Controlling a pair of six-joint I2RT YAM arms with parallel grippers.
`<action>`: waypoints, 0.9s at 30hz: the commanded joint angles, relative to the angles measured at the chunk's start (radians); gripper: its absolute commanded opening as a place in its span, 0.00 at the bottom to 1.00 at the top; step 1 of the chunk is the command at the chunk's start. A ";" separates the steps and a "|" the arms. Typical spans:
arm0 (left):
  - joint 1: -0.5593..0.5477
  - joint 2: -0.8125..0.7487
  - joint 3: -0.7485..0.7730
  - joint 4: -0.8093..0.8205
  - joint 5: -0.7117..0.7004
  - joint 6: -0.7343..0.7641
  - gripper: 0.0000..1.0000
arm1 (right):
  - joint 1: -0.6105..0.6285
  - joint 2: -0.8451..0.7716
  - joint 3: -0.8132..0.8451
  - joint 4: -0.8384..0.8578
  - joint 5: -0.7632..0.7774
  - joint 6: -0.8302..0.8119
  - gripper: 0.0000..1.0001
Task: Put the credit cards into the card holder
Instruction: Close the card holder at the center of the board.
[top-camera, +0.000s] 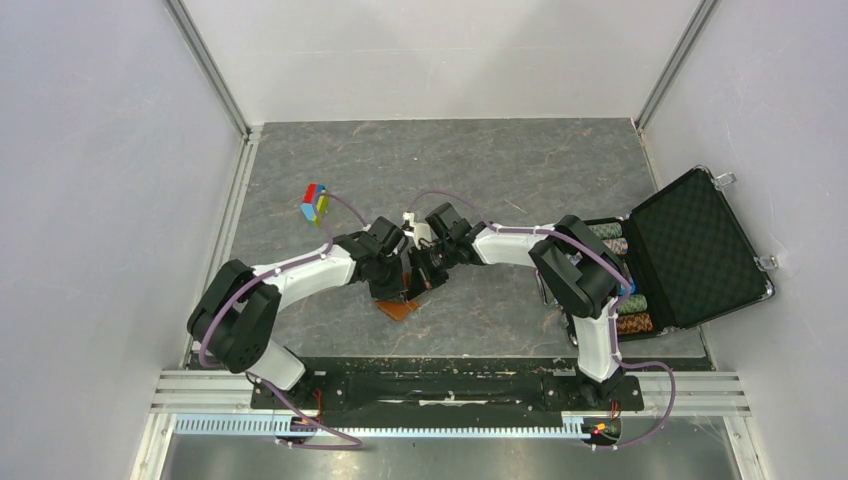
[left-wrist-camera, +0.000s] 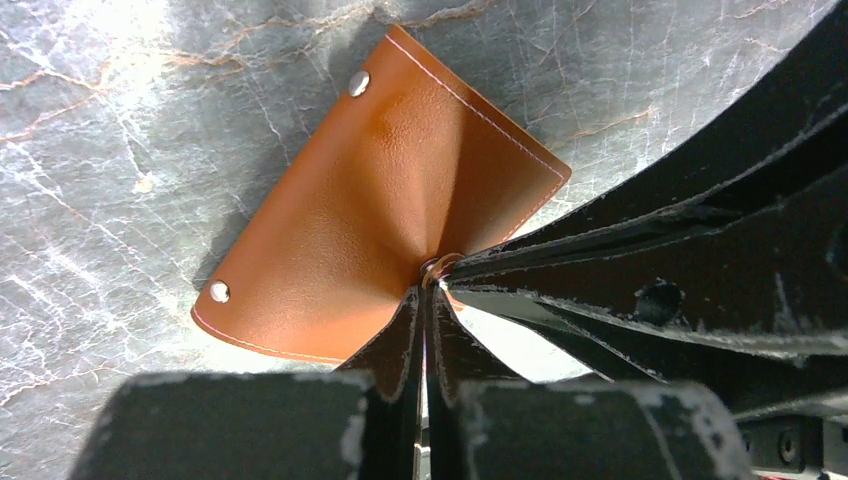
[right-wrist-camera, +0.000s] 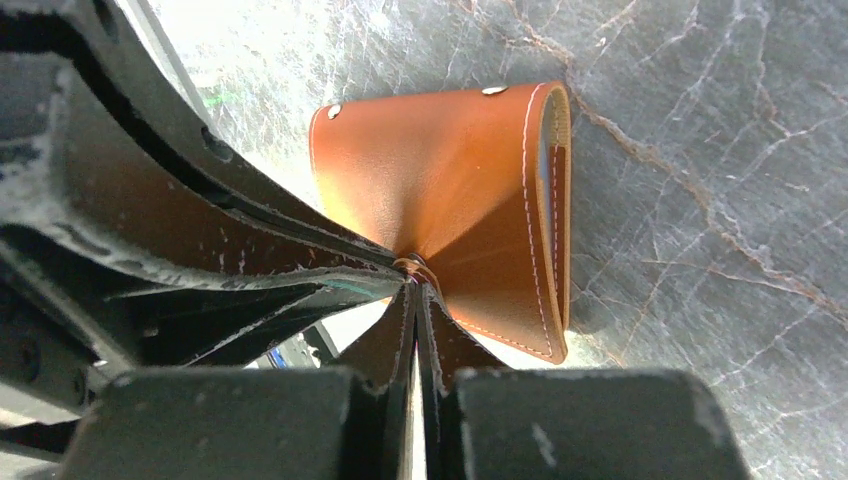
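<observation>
1. Top view: left gripper (top-camera: 397, 285) and right gripper (top-camera: 424, 278) meet nose to nose mid table (top-camera: 520, 170), right over the brown wallet (top-camera: 401, 309). Only a corner of it shows under them. Open black case (top-camera: 700, 245) sits far right, well apart. No loose cards seen here
2. Left wrist view: left gripper (left-wrist-camera: 425, 296) is fully closed, tips pinching the wallet (left-wrist-camera: 380, 190) at a small metal snap (left-wrist-camera: 437, 267), and the leather puckers toward that spot. The right gripper's fingers (left-wrist-camera: 700, 180) come in from the side onto the same point, also closed. Two studs (left-wrist-camera: 359, 82) on the far edge
3. Right wrist view: same pinch from the other side, right gripper (right-wrist-camera: 415, 295) closed on the wallet (right-wrist-camera: 440, 180). Only this view shows the wallet's open side: a pale blue strip (right-wrist-camera: 545, 140) in the slot, probably one of the cards, too thin to be sure
4. Step looks like pressing the snap shut. To do it well, squeeze square on the snap without pulling the leather apart, then release one side at a time
5. Top view gives layout but hides the grip; wrist views give the grip but not the case
</observation>
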 joint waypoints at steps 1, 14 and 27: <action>0.015 0.065 -0.072 0.050 -0.062 0.010 0.02 | 0.029 0.049 0.015 -0.039 0.191 -0.084 0.00; 0.014 -0.144 0.025 -0.050 -0.124 0.034 0.42 | 0.027 0.072 0.005 -0.024 0.169 -0.073 0.00; 0.138 -0.272 -0.039 0.039 0.013 -0.024 0.61 | 0.025 0.029 0.078 -0.048 0.136 -0.076 0.02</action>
